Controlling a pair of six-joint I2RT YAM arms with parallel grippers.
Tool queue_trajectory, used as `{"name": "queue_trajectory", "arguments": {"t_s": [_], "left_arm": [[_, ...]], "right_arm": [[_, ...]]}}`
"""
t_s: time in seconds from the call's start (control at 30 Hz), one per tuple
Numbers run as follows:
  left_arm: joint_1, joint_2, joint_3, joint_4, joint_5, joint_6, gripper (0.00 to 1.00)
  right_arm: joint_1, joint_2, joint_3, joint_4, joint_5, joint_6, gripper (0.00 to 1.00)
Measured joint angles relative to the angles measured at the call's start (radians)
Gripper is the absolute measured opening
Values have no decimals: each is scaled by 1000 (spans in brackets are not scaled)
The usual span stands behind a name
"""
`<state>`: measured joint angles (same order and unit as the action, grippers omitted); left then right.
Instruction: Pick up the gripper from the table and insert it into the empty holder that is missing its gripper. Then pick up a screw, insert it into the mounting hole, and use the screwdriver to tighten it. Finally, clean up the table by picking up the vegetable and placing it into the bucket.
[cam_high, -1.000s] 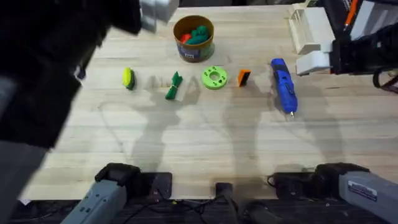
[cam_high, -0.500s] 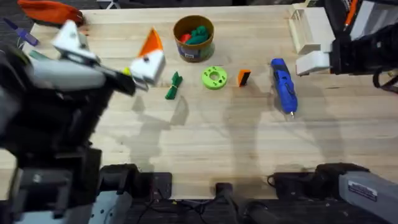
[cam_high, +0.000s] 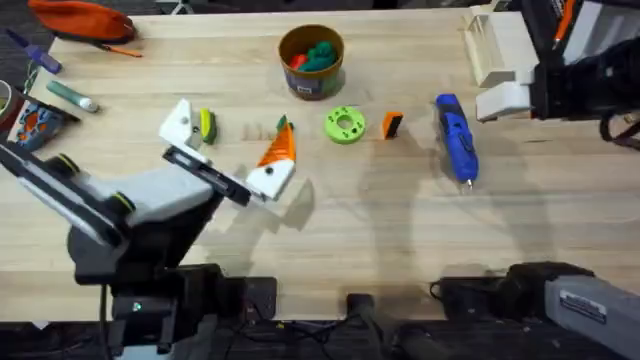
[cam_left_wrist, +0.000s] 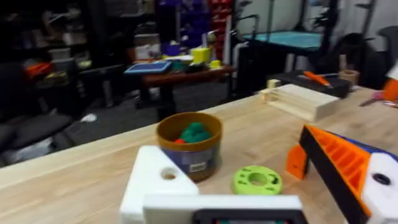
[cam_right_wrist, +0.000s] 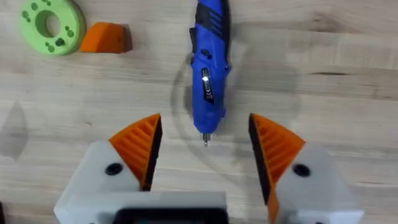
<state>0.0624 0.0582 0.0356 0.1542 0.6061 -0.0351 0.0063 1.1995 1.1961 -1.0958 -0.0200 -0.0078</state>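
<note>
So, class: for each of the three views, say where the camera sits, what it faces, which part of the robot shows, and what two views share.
Overhead: above the arm bases, looking down and forward at the table; the left gripper hangs over it.
Left wrist: low over the table, facing the bucket and green disc; its own fingers show.
Right wrist: looks straight down on the screwdriver; right gripper open around its tip.
Shared: both wrist views show the disc and the orange block.

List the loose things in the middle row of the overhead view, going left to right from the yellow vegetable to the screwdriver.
yellow vegetable → green vegetable → green disc → orange block → screwdriver
</note>
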Motion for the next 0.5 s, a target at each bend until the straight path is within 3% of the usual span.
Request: {"name": "queue_trajectory", "arguments": {"t_s": [0.17,0.5], "left_arm": [[-11,-53,-29,16,82,-26,985],[-30,-53,-29,67,167,-142,985]], "right_arm": [[0,0,0,0,0,0,797],[0,0,0,0,0,0,797]]}}
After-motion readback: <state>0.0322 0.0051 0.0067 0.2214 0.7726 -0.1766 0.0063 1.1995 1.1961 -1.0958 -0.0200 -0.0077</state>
